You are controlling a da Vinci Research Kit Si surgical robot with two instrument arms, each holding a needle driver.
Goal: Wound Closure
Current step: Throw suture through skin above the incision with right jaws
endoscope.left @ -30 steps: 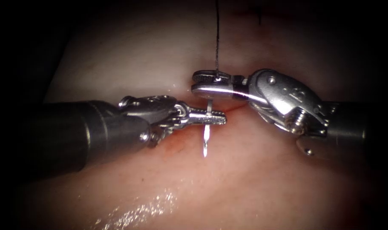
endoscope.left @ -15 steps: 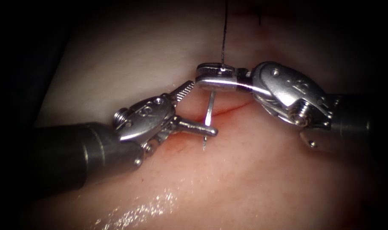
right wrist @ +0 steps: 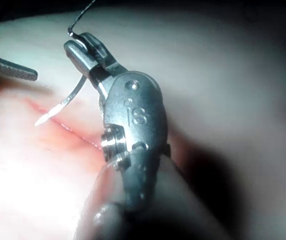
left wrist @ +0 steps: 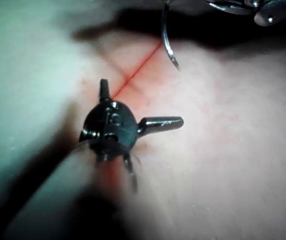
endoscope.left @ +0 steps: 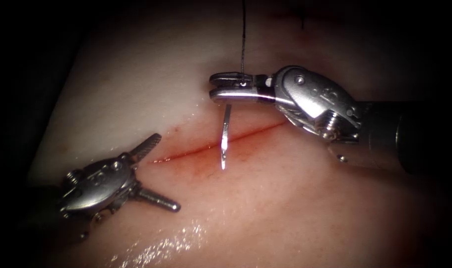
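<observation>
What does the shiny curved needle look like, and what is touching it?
The needle is a thin, curved sliver of bright metal with a sharp point at its free end. The right tool has its jaws shut on it near the thread end, where dark thread runs up and away. It hangs point down over the cut in the tissue, and is not stuck into it. The left tool, jaws open, holds nothing.

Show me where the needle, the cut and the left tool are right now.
needle (endoscope.left: 225, 134): endoscope view, on its shaft below the right tool's jaws, clear of the tissue.
cut (endoscope.left: 186, 153): endoscope view, on the red line left of the needle.
left tool (endoscope.left: 154, 171): endoscope view, between its open jaws, holding nothing.
</observation>
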